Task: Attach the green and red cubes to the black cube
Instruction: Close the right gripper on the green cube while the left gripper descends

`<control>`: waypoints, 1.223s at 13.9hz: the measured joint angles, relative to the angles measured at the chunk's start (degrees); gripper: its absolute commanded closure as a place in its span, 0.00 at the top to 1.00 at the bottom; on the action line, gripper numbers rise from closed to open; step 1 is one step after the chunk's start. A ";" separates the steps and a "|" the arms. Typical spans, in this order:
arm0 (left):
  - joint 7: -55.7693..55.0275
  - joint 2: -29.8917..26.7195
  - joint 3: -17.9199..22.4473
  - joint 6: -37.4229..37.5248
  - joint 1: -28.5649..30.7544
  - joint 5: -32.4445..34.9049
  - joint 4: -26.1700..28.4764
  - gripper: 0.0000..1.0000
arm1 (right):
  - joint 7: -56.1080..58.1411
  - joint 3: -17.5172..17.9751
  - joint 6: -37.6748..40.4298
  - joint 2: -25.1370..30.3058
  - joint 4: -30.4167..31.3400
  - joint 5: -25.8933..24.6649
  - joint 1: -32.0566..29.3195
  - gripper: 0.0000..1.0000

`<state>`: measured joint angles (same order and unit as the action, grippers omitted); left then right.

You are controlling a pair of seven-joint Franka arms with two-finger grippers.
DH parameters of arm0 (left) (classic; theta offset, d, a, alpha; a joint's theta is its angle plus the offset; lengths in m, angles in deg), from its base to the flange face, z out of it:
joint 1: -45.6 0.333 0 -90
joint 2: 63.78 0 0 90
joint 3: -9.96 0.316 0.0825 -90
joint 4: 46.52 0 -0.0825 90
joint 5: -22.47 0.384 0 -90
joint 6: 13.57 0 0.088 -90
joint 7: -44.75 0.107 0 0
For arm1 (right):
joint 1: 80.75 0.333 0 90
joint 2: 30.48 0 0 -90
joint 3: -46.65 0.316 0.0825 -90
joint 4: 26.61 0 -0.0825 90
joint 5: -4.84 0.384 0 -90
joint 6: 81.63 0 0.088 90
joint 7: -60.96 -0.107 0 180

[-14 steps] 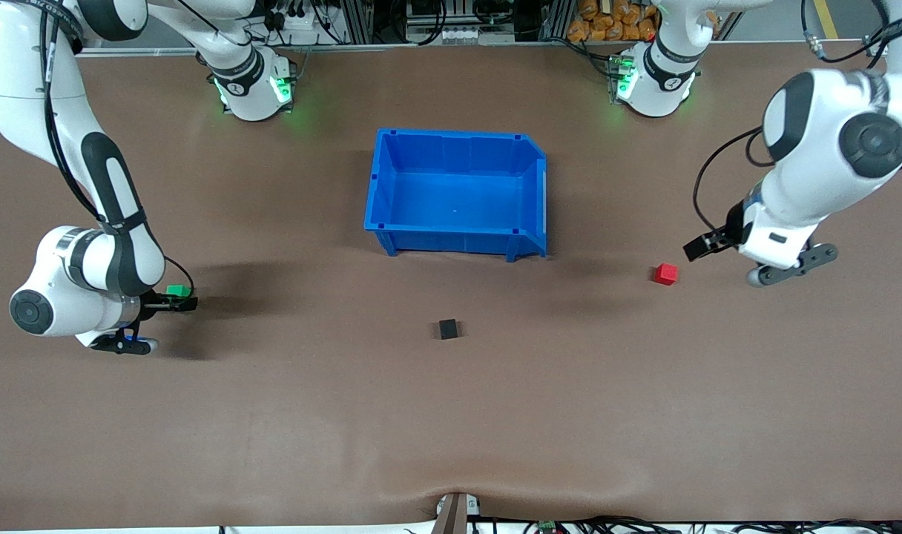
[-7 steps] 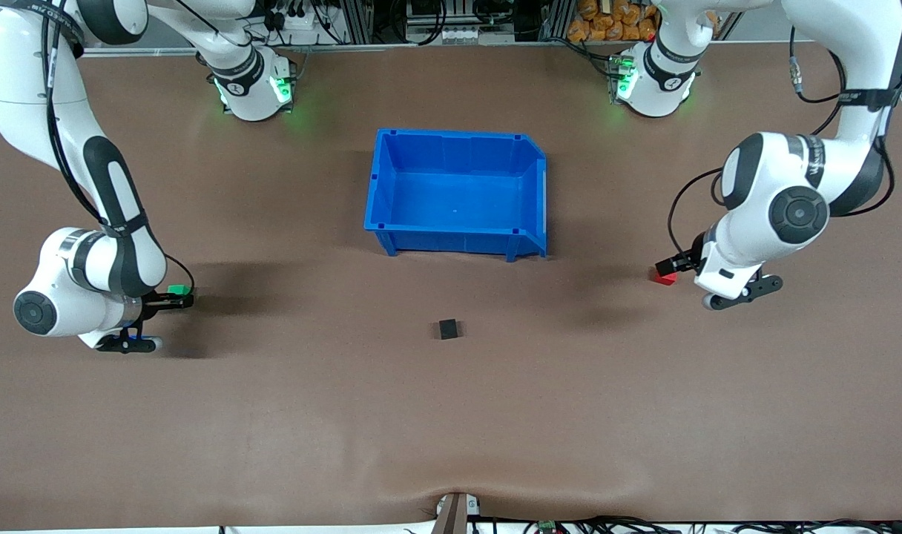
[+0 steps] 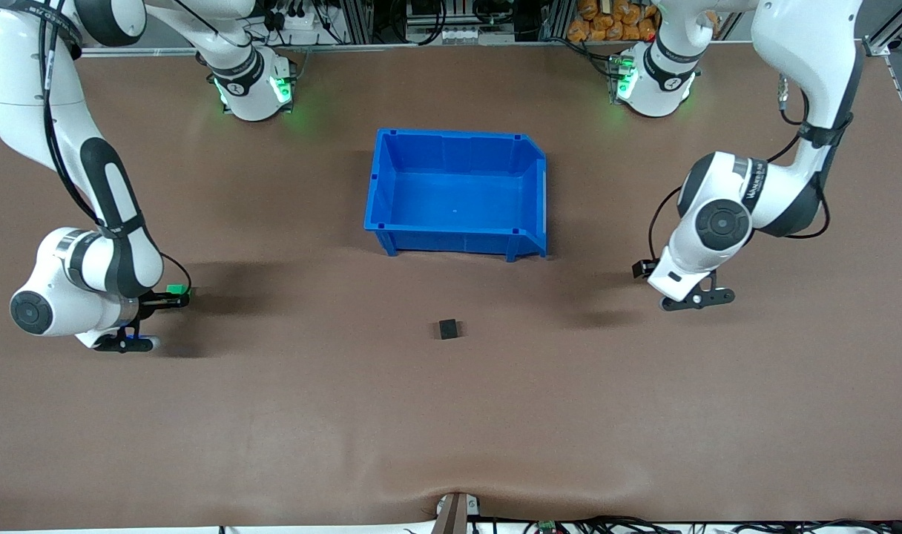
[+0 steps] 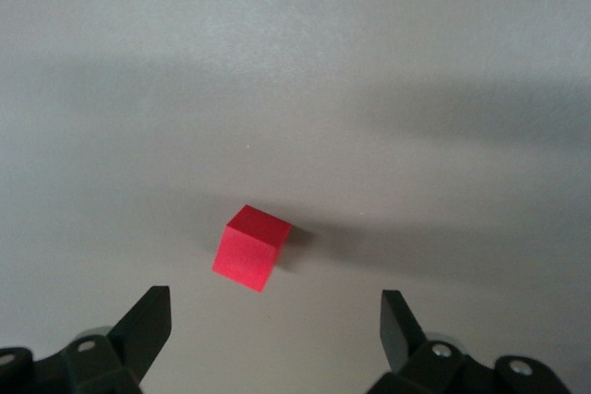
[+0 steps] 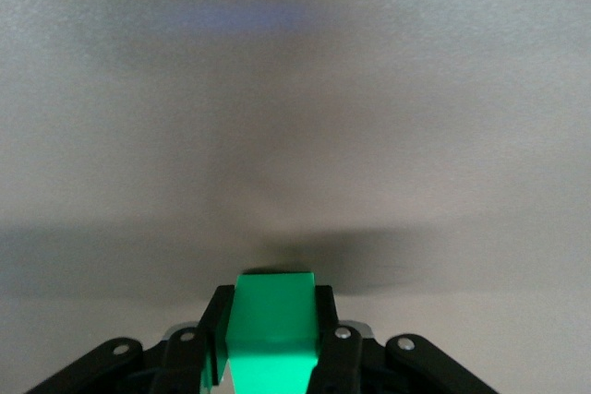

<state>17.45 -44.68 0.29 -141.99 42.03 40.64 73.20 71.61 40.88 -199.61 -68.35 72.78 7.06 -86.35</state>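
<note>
- Brown matting covers the counter (image 3: pixel 451 415), and a blue bin (image 3: pixel 457 194) is set at its middle, open side up, farther from the front camera than the black cube (image 3: pixel 448 328).
- The black cube is seen alone on the counter, near the bin's front wall, well apart from both tools and roughly between them; nothing lies between it and either tool.
- The green cube (image 3: pixel 175 290) is gripped by the right tool (image 3: pixel 173 299), whose fingers are closed against two of its sides, low at the right arm's end of the counter; whether it is lifted off the surface cannot be told.
- In the right wrist view the green cube (image 5: pixel 271 329) is seen pinched between the black fingers (image 5: pixel 218 334).
- The left tool (image 3: pixel 642 270) is held well above the surface at the left arm's end of the counter, its fingers spread wide and holding nothing.
- The red cube (image 4: pixel 250 247) is seen on the counter in the left wrist view, just ahead of the spread fingers (image 4: pixel 140 328) and untouched by them; in the front view it is hidden by the left arm.
</note>
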 measured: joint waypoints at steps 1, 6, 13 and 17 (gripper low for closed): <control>1.93 0.44 0.03 -1.92 0.13 1.22 0.71 1.00 | -0.39 -0.02 0.18 -0.01 -0.40 0.15 -0.11 0.00; 11.06 2.47 0.19 -12.95 1.74 2.83 5.08 1.00 | -12.21 0.37 8.17 0.07 -8.53 4.28 0.98 0.00; 22.24 3.85 0.23 -15.13 4.08 2.88 5.46 1.00 | -45.71 1.10 9.59 0.08 -13.82 15.55 11.26 0.00; 23.35 3.87 0.18 -15.14 4.56 2.88 5.67 0.96 | -67.72 1.20 9.56 0.09 -15.21 23.14 18.55 0.00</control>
<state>40.80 -40.81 0.46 -157.12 46.59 43.52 78.87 3.89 42.08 -190.06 -68.26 57.57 30.20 -67.80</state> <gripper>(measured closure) 0.022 0.604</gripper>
